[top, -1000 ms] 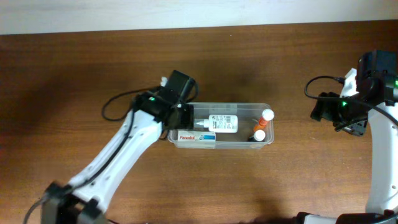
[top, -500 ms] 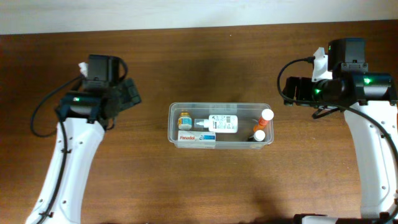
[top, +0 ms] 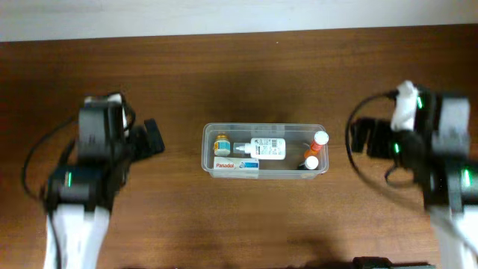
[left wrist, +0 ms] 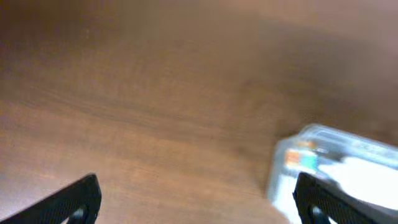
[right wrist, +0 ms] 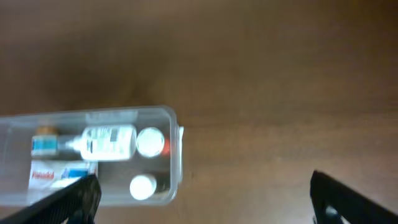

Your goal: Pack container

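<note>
Both sets of jaws gape wide: your left gripper (top: 153, 138) and right gripper (top: 358, 138) hang well either side of the container (top: 299, 127). Panadol box (top: 237, 165), white bottle (top: 265, 148) inside.

A dark brown wooden table (top: 246, 82) meets a pale wall (top: 224, 15) behind

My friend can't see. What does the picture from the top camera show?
A clear container sits on a brown table, holding a white bottle, a Panadol box, a small jar, a white-capped orange tube and a white-capped dark bottle. The left gripper and right gripper, both open, hang either side, touching nothing.
</note>
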`<state>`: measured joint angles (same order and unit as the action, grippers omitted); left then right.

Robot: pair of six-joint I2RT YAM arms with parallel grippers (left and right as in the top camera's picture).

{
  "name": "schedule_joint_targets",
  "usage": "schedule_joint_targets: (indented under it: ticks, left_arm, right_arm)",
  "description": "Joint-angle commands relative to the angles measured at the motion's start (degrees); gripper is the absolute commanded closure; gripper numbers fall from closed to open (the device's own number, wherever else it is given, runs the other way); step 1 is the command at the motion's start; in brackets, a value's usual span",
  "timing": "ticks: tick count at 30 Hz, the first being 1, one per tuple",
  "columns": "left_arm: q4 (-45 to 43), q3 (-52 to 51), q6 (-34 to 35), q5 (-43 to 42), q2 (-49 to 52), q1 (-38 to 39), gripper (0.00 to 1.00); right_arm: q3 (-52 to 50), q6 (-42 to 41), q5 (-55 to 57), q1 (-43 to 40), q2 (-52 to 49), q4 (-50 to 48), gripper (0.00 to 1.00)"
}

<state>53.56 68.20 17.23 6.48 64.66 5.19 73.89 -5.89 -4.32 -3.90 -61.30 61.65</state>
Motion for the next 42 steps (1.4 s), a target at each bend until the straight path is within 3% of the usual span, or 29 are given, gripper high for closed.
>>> schedule_joint_targets:
  ticks: [1,6,10,20,29,36,42]
  left_arm:
    - [-3.7,-10.8,-1.5,2.1,-16.1,3.0,0.00]
    - [-7.1,-21.2,-1.5,4.3,-34.1,3.6,0.01]
    - [-0.6,-22.2,-1.5,4.3,-43.1,3.6,0.01]
    - [14.2,-22.2,-1.5,4.3,-45.6,3.6,0.01]
    - [14.2,-22.2,-1.5,4.3,-45.6,3.6,0.00]
    - [14.2,-22.2,-1.5,4.3,-45.6,3.6,0.00]
    - [14.2,-22.2,-1.5,4.3,-45.6,3.6,0.01]
  right_arm:
    - [-10.3,-0.5,2.7,0.2,12.7,-2.6,0.01]
    - [-21.6,-0.5,2.6,0.2,28.7,-3.3,0.02]
    - [-25.1,-0.5,2.6,0.2,35.6,-0.5,0.02]
    - [-25.1,-0.5,2.6,0.2,36.3,2.7,0.01]
    - [-25.9,0.8,2.6,0.1,38.1,1.5,0.02]
    - [-40.5,7.6,-1.1,0.1,49.9,-15.0,0.02]
    - [-59.5,7.6,-1.1,0.1,61.1,-40.4,0.02]
